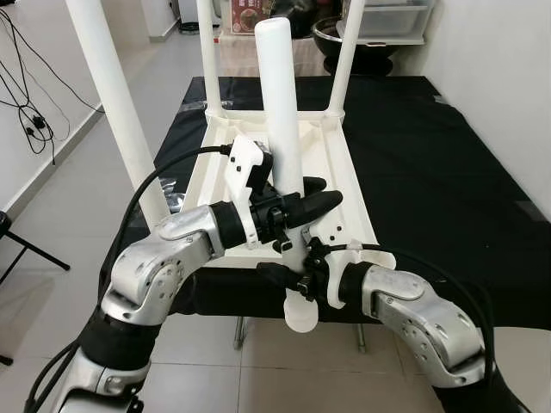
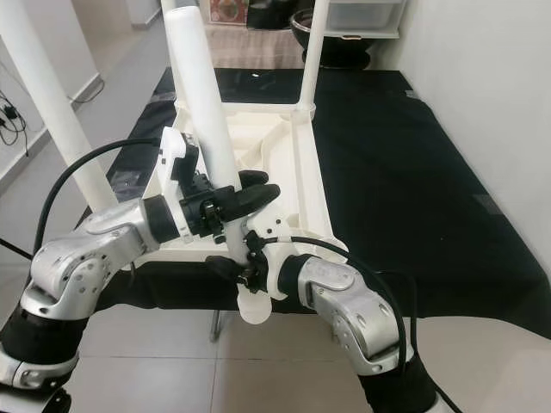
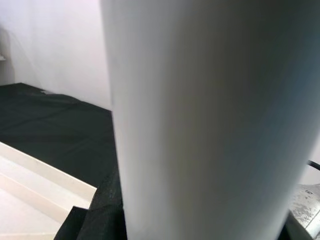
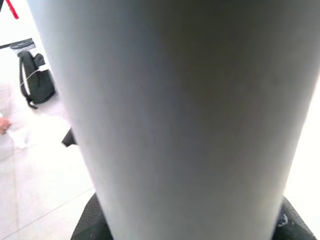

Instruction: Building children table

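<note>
A white children's table [image 1: 331,163] lies upside down on a black-covered surface. Three white legs stand up from its corners: one at the near left [image 1: 116,103], two at the back [image 1: 207,52] [image 1: 344,60]. A fourth, loose leg [image 1: 282,112] is held nearly upright over the near edge, close to the middle of that edge. My left gripper [image 1: 314,193] is shut on its middle. My right gripper [image 1: 288,277] is shut on it lower down, near its rounded bottom end. The leg's white shaft fills the left wrist view [image 3: 200,120] and the right wrist view [image 4: 185,115].
The black cloth [image 1: 430,172] spreads wide to the right of the table. Cables [image 1: 30,120] hang against the wall at the left. A dark bowl [image 1: 344,39] and a storage bin [image 1: 392,17] stand behind. A black backpack [image 4: 37,82] sits on the floor.
</note>
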You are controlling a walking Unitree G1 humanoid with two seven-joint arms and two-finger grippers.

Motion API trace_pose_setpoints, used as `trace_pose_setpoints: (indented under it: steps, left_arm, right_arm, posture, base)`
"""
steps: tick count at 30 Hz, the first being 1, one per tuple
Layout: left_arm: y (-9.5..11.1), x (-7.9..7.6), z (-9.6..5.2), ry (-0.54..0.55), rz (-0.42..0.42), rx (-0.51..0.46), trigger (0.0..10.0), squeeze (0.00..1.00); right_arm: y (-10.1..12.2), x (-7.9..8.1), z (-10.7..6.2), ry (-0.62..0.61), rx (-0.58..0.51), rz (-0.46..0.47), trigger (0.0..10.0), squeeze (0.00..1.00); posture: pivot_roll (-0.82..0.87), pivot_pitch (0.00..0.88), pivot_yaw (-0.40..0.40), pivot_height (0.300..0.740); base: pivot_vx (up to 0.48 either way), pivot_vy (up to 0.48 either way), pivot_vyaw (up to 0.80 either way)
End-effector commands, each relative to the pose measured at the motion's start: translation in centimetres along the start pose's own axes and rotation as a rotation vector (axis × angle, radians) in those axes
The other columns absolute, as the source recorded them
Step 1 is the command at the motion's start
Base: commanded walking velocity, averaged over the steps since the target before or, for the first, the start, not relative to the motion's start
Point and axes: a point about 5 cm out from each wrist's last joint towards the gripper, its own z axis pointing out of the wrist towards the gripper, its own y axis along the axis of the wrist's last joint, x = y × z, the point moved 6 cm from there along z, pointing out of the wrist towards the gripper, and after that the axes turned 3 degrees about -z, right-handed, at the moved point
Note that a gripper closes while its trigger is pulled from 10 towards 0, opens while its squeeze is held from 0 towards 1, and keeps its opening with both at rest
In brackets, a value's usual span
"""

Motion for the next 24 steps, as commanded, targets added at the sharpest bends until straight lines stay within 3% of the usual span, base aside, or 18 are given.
trace_pose_setpoints:
  steps: [1,4,5,6,7,8,12,13,15,18,21,22,23,24]
  left_arm:
    - [2.0,-3.2,1.8,-0.16,0.038,-0.084,0.0,0.0]
    - [2.5,-3.0,1.8,-0.146,0.041,-0.109,0.0,0.0]
    - [3.1,-2.7,1.8,-0.129,0.052,-0.134,1.1,0.07]
    - [3.1,-2.7,1.8,-0.129,0.052,-0.134,1.1,0.07]
    - [3.9,-2.3,1.7,-0.11,0.033,-0.172,8.6,1.0]
    - [5.6,-2.0,1.3,-0.101,-0.021,-0.247,10.0,1.0]
    - [7.5,-1.8,0.7,-0.099,-0.079,-0.331,10.0,1.0]
    - [9.3,-1.9,-0.4,-0.127,-0.126,-0.408,10.0,1.0]
    - [10.7,-2.0,-1.4,-0.147,-0.141,-0.453,10.0,1.0]
    - [11.5,-2.0,-2.0,-0.155,-0.144,-0.476,10.0,1.0]
    - [12.2,-2.3,-3.4,-0.152,-0.108,-0.474,10.0,1.0]
    - [12.2,-2.3,-3.4,-0.152,-0.108,-0.474,10.0,1.0]
    - [12.0,-2.3,-3.6,-0.141,-0.091,-0.457,10.0,1.0]
    - [11.3,-1.6,-3.7,-0.086,-0.082,-0.436,10.0,1.0]
  right_arm:
    - [-1.2,0.4,0.9,0.002,0.054,0.039,0.0,0.0]
    - [-0.6,0.0,1.0,-0.016,0.025,0.045,0.0,0.0]
    - [0.0,-0.3,1.0,-0.03,-0.008,0.057,0.0,0.0]
    - [0.0,-0.3,1.0,-0.03,-0.008,0.057,0.0,0.0]
    - [0.6,-0.6,1.0,-0.043,-0.039,0.071,0.0,0.0]
    - [1.9,-1.3,0.9,-0.067,-0.106,0.106,0.0,0.0]
    - [3.3,-2.2,0.6,-0.091,-0.174,0.144,0.0,0.0]
    - [4.4,-3.2,0.1,-0.12,-0.23,0.17,0.0,0.0]
    - [5.0,-4.0,-0.3,-0.149,-0.263,0.178,0.0,0.0]
    - [5.3,-4.8,-0.6,-0.179,-0.284,0.186,0.0,0.0]
    - [5.9,-8.7,-1.9,-0.356,-0.332,0.222,0.0,0.0]
    - [5.9,-8.7,-1.9,-0.356,-0.332,0.222,0.0,0.0]
    - [6.0,-9.8,-2.3,-0.41,-0.341,0.236,0.0,0.0]
    - [6.1,-10.8,-2.8,-0.469,-0.361,0.246,10.0,0.0]
  posture:
    - [-0.01,0.06,-0.009,0.74]
    - [-0.01,0.059,-0.011,0.74]
    - [-0.01,0.058,-0.012,0.74]
    - [-0.01,0.058,-0.012,0.74]
    - [-0.01,0.058,-0.012,0.74]
    - [-0.01,0.057,-0.013,0.74]
    - [-0.01,0.057,-0.014,0.74]
    - [-0.01,0.056,-0.015,0.74]
    - [0.0,0.056,-0.017,0.74]
    - [0.0,0.056,-0.017,0.74]
    - [0.0,0.055,-0.019,0.74]
    - [0.0,0.055,-0.019,0.74]
    - [0.0,0.055,-0.019,0.74]
    - [0.01,0.054,-0.021,0.74]
  base:
    - [0.0,0.0,0.0]
    - [0.0,0.0,0.0]
    - [0.0,0.0,0.0]
    - [0.0,0.0,0.0]
    - [0.0,0.0,0.0]
    - [0.0,0.0,0.0]
    - [0.0,0.0,0.0]
    - [0.0,0.0,0.0]
    - [0.0,0.0,0.0]
    - [0.0,0.0,0.0]
    - [0.0,0.0,0.0]
    - [0.0,0.0,0.0]
    - [0.0,0.0,0.0]
    - [0.0,0.0,0.0]
